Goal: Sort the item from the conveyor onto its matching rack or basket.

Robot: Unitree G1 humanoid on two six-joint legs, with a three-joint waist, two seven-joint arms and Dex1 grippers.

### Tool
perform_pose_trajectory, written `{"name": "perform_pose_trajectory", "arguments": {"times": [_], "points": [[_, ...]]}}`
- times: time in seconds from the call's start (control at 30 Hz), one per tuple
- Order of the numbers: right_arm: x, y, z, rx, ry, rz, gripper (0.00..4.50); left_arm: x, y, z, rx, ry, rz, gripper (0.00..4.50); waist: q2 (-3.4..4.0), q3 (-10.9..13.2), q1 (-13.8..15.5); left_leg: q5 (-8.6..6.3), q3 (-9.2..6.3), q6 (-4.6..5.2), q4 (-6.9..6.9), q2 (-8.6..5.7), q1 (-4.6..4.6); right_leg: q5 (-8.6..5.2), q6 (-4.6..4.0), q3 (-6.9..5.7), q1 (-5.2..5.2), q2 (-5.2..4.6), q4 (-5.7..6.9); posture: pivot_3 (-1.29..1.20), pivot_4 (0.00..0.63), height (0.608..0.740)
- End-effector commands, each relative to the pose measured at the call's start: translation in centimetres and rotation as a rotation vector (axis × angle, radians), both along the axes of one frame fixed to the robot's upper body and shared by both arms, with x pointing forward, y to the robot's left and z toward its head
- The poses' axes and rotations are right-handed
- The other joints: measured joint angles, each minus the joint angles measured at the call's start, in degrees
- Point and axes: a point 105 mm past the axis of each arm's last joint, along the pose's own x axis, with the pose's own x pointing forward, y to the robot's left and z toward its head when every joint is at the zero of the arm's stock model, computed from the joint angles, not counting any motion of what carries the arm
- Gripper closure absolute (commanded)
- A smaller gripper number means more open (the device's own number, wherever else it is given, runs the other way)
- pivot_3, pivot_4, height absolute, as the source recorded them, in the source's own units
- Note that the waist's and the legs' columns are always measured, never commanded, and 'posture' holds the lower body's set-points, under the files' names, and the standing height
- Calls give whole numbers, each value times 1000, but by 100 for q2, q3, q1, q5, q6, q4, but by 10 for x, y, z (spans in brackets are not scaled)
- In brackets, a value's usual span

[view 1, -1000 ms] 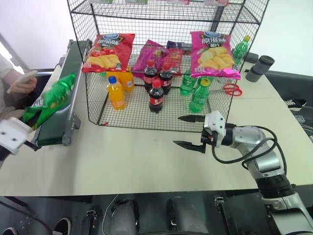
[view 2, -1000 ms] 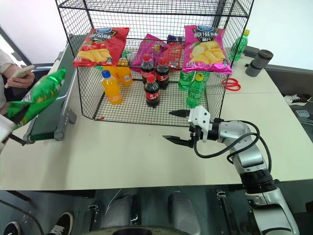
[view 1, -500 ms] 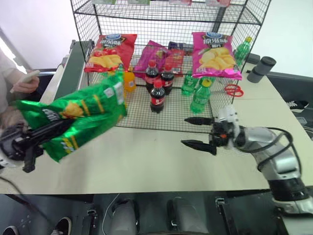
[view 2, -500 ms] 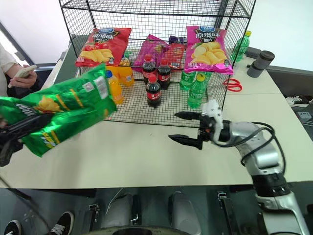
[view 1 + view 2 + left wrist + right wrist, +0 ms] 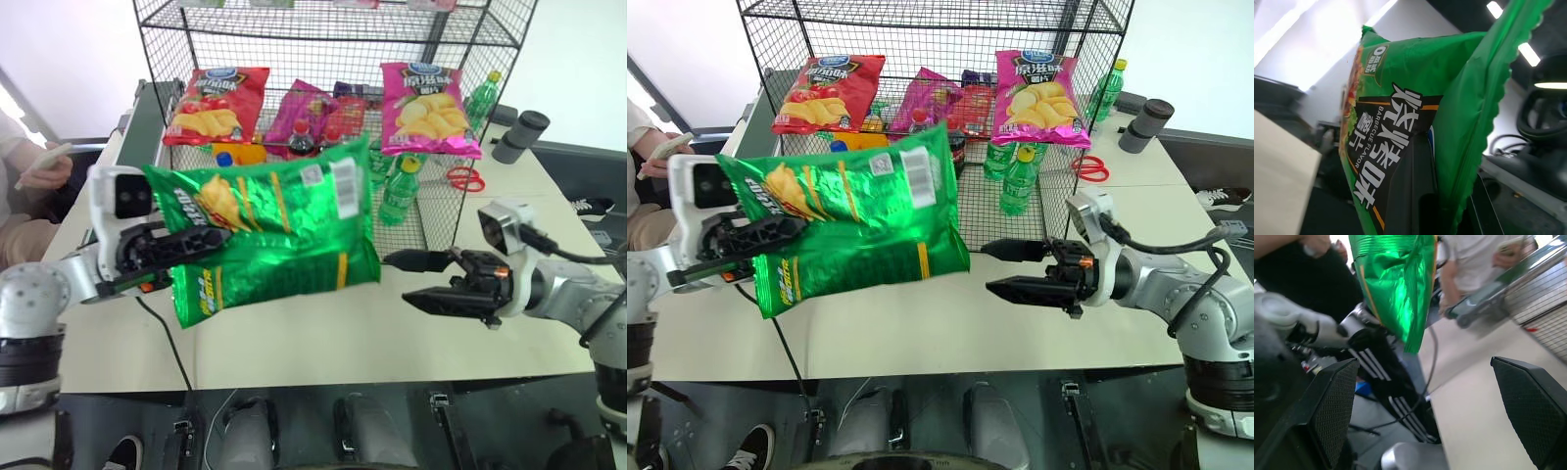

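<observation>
The item, a glossy green crisp bag (image 5: 274, 230), hangs in the air in front of the rack (image 5: 446, 39), a tall black wire-mesh shelf unit. My left gripper (image 5: 211, 240) is shut on the bag's left end, and the bag lies sideways across the middle of the view. In the left wrist view the bag (image 5: 1396, 117) rises from between the dark fingers (image 5: 1410, 196). My right gripper (image 5: 397, 277) is open, pointing left, just right of the bag and apart from it. The conveyor (image 5: 147, 108), a dark green belt, runs along the far left.
The rack shelf holds a red bag (image 5: 216, 103), a purple bag (image 5: 304, 113) and a pink bag (image 5: 426, 108), with bottles (image 5: 400, 191) below. Red scissors (image 5: 466, 178) and a grey cylinder (image 5: 519, 135) lie to the right. A person's hand with a phone (image 5: 44, 166) is at far left.
My left arm has swung the green bag from beside the conveyor rightward to the middle, rolling it sideways. My right gripper drew back toward me, rose a little and stayed open.
</observation>
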Motion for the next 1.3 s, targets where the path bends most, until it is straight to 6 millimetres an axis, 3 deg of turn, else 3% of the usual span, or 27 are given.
{"name": "perform_pose_trajectory", "arguments": {"times": [0.03,0.3,0.6,0.83,0.93,1.17,1.3], "points": [[-5,7,1,5,-15,16,0,0,-1,2,8,-14,-39,4469,0,0,3,0,1,0,0,0,0,0,0,1,0,0,0,0,150,740],[-16,16,-1,-11,54,90,0,6,-3,-3,20,-25,-35,4469,-1,0,23,0,-4,0,3,-2,-2,0,0,0,1,-2,0,0,150,740],[-11,27,-10,-54,92,115,0,7,-7,-8,28,-49,-16,4469,-1,0,22,0,-7,0,3,-2,-4,0,0,-2,1,-2,0,0,150,740],[-10,28,-5,-22,118,128,0,9,-7,-12,33,-60,4,4469,-2,0,24,0,-8,1,4,-2,-6,0,0,-2,0,-3,-2,0,150,740],[-6,29,-7,-37,106,108,838,10,-8,-13,34,-62,7,4500,-1,0,24,0,-9,1,4,-2,-6,0,0,-2,1,-3,-2,0,150,740],[-3,28,-10,-43,105,90,4423,15,-5,-14,47,-75,42,4500,-2,0,23,0,-9,1,3,-2,-6,0,0,-3,0,-3,-2,0,150,740],[-1,28,-10,-42,94,81,4472,19,0,-15,59,-80,70,4500,-1,0,22,0,-9,1,3,-2,-6,0,0,-3,0,-2,-2,0,150,740]]}}
